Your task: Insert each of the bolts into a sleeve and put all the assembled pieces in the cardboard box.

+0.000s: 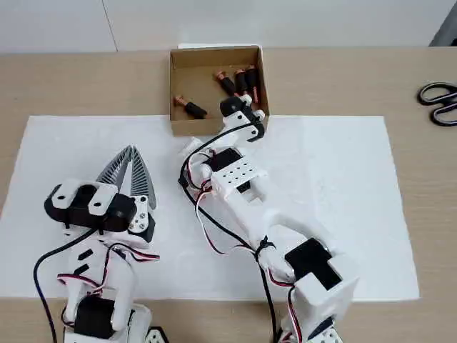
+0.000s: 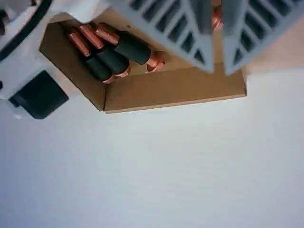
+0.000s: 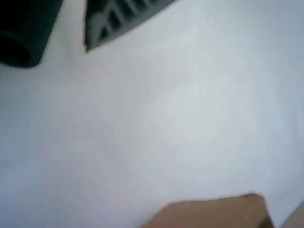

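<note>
1. Left gripper [image 1: 131,150]: the grey ribbed fingers [image 2: 176,27] are drawn together to a narrow slit at the tips and hold nothing. The gripper hangs over the white paper sheet [image 1: 321,200], apart from the cardboard box [image 1: 172,86], with its tips pointing toward the box.
2. Right gripper [image 1: 241,113]: it is at the box's near right corner, over the front wall. Whether it is open or closed cannot be told.
3. Count of assembled pieces [image 1: 241,80], each a copper bolt in a black sleeve: four, all inside the box. Three lie grouped against the right wall. One lone piece [image 1: 190,107] lies near the left wall.
4. Left wrist view: the group of three [image 2: 114,54] lies side by side and touching, bolt heads toward the back wall. A copper bit [image 2: 216,18] shows through the slit between the fingers. The high view shows this to be the lone piece.
5. Right wrist view: the paper, one box corner [image 3: 213,213], a ribbed grey part [image 3: 118,16] and a black rounded part [image 3: 19,33]. What the two parts are cannot be told.
6. Surroundings: one paper sheet on the wooden table [image 1: 71,86]. One pair of scissors [image 1: 439,103] lies at the table's far right, well apart from the box.
</note>
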Robot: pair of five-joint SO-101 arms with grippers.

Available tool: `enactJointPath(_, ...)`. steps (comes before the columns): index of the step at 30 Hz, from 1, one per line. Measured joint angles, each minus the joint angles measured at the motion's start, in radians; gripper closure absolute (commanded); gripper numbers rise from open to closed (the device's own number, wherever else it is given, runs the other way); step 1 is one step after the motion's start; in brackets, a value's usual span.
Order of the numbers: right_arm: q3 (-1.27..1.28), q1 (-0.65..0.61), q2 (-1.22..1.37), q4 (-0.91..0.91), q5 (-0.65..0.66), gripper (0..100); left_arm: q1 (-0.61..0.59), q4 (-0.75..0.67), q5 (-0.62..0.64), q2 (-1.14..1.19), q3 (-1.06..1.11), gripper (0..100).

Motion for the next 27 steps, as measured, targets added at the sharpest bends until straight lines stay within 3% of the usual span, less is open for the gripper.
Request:
enactJointPath(11,-0.012,-0.078,0.000,0.000,0.000,82.3,0.000,0.000,0.000,0.000,0.000,99)
enactJointPath(27,-0.025,-0.064,0.060,0.000,-0.002,82.4,0.000,0.000,0.000,0.000,0.000,99)
